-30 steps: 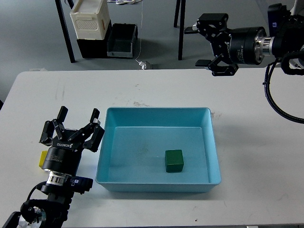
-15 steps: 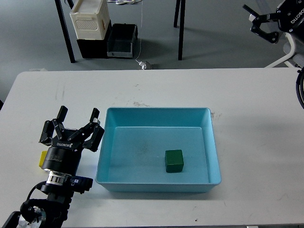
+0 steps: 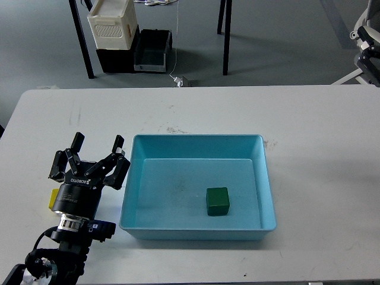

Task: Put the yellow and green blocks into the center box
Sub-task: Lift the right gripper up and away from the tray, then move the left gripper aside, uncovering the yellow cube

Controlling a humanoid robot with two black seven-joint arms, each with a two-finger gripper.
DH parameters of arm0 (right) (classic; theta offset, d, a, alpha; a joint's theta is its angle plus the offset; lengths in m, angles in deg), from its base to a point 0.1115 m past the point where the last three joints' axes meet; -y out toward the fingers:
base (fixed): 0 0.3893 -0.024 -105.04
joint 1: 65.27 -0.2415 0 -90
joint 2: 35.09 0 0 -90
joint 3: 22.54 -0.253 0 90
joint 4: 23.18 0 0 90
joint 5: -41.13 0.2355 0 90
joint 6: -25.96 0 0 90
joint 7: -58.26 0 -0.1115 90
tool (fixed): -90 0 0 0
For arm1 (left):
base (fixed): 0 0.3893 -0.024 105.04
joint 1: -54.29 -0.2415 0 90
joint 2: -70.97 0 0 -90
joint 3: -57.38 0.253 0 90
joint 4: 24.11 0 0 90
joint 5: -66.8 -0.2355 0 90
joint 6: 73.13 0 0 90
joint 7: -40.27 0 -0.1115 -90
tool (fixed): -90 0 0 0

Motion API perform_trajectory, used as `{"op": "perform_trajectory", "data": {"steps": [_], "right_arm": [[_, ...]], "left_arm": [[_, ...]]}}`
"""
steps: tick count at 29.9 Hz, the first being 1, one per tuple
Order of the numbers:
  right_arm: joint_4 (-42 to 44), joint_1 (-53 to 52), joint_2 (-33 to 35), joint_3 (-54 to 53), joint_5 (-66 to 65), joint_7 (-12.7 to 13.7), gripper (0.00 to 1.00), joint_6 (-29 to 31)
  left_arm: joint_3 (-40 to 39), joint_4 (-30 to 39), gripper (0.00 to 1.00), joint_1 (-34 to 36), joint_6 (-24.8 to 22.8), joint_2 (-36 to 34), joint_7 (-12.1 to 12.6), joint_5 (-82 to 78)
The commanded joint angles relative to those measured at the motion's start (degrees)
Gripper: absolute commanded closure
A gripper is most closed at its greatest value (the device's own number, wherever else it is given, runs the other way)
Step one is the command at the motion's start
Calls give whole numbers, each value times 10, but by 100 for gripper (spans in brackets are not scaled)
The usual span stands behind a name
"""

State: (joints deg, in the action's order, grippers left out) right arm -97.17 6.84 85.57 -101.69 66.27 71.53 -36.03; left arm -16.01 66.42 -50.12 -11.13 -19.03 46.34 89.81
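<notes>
A green block (image 3: 217,200) lies inside the light blue box (image 3: 199,143), right of the middle of its floor. A yellow block (image 3: 54,199) sits on the table left of the box, mostly hidden behind my left wrist. My left gripper (image 3: 95,155) is open and empty, just left of the box's left wall and beyond the yellow block. Only two dark fingertips of my right gripper (image 3: 363,47) show at the top right edge of the view, spread apart and holding nothing, high off the table.
The white table (image 3: 309,130) runs around the box on all sides. Beyond its far edge, on the floor, stand a white crate (image 3: 111,24), a black bin (image 3: 151,50) and dark table legs (image 3: 225,35).
My right arm has swung up and to the right, almost out of the view. The left gripper, both blocks and the box have not moved.
</notes>
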Motion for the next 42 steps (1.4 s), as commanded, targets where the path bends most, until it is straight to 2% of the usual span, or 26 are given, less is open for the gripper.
{"op": "perform_trajectory", "data": {"steps": [1,14,23,32,34,37,38,42], "right_arm": [[-44,83,-20,-48,2,0,0,0],[-159,304,-167,-130,2,0,0,0],[-207,382,-218,-145,1,0,0,0],[-210,407,-216,-136,-5,0,0,0],[-217,411,-213,-130,-18,0,0,0],[-221,415,-200,-125,-30,0,0,0],[-221,417,-192,-124,-31,0,0,0],[-230,417,-179,-111,-32,0,0,0]], "left_arm": [[1,0,0,1,0,0,0,-1],[-11,2,0,-1,0,0,-2,0],[-33,3,0,8,0,0,-3,0],[-43,1,0,14,0,0,-4,4],[-69,1,0,12,0,0,-17,4],[-109,1,0,11,0,0,-60,2],[-119,1,0,11,0,0,-67,-1],[-177,-4,0,20,0,-18,-55,-2]]}}
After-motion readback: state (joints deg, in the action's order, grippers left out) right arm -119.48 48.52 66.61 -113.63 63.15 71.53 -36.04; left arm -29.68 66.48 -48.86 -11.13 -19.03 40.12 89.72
